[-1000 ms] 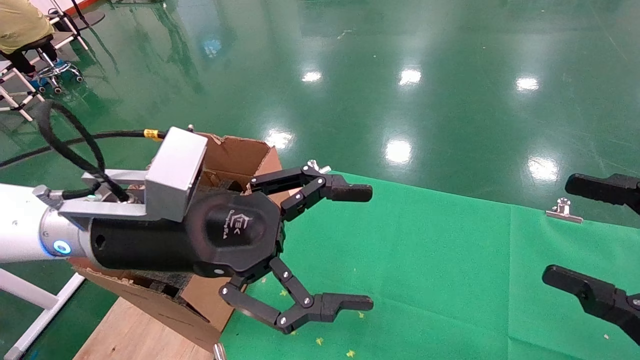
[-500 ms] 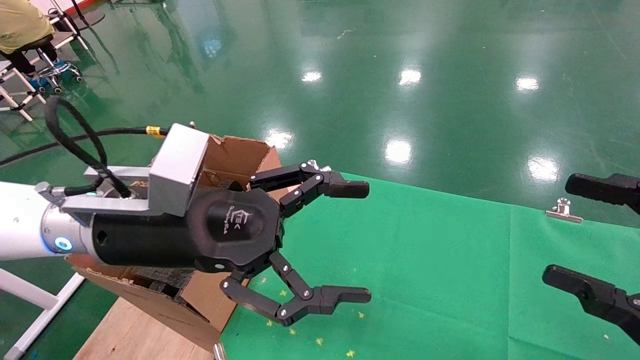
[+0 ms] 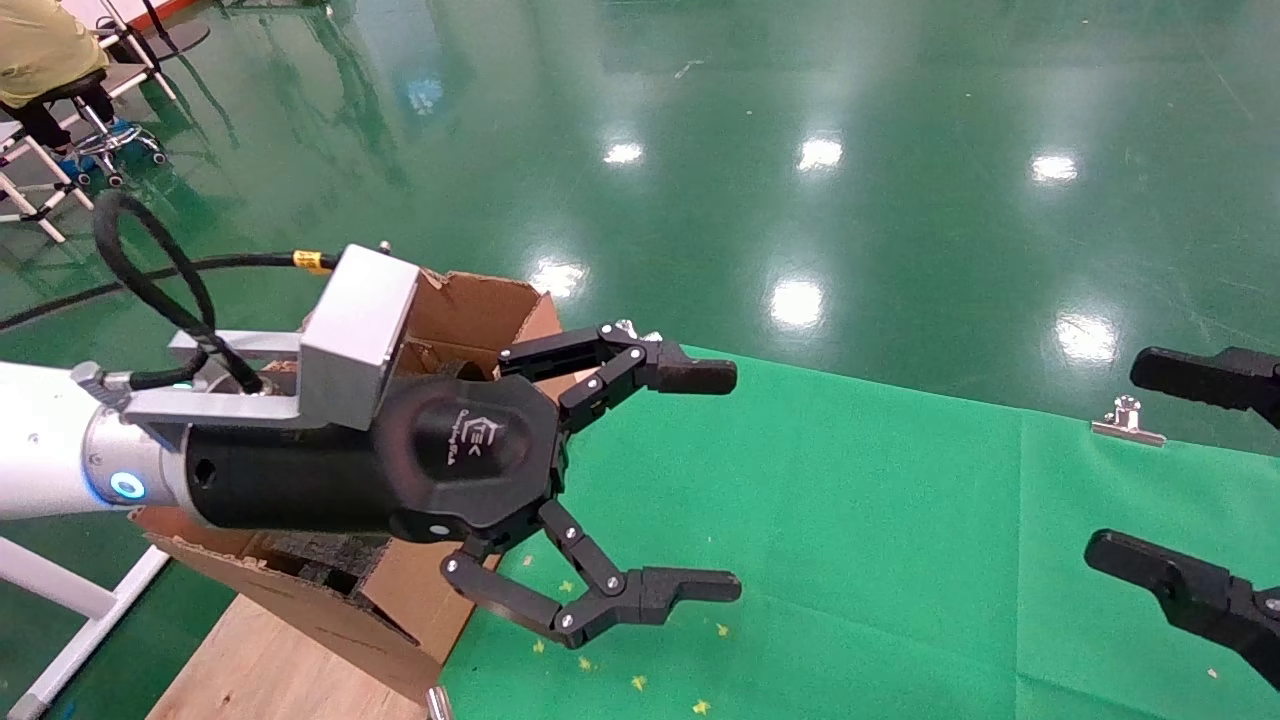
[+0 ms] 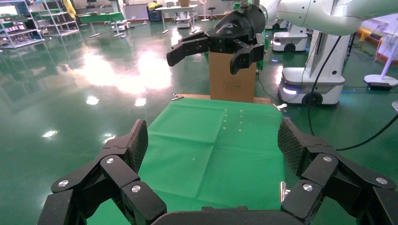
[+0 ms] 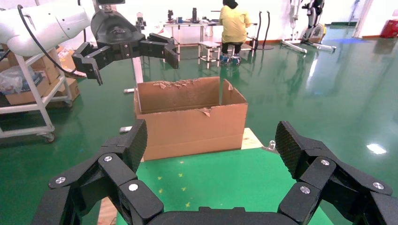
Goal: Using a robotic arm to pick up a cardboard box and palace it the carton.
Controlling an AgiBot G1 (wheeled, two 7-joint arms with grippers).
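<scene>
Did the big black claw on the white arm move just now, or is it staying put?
Yes, a little. The left gripper slid slightly forward, away from the robot and sank a touch, judged against the carton behind it. Its fingers are wide open, holding nothing.

Two claws: left claw (image 3: 715, 480), right claw (image 3: 1165, 465); one carton (image 5: 190, 119); one cardboard box (image 4: 232, 82); one green cloth (image 3: 850, 560).

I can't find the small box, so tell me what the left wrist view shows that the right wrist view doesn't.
Only the left wrist view shows the small cardboard box, upright at the green cloth's far end, beyond the open right gripper. Only the right wrist view shows the torn-flapped carton, the open left gripper raised near it, and a person in yellow. Both show the green cloth.
</scene>
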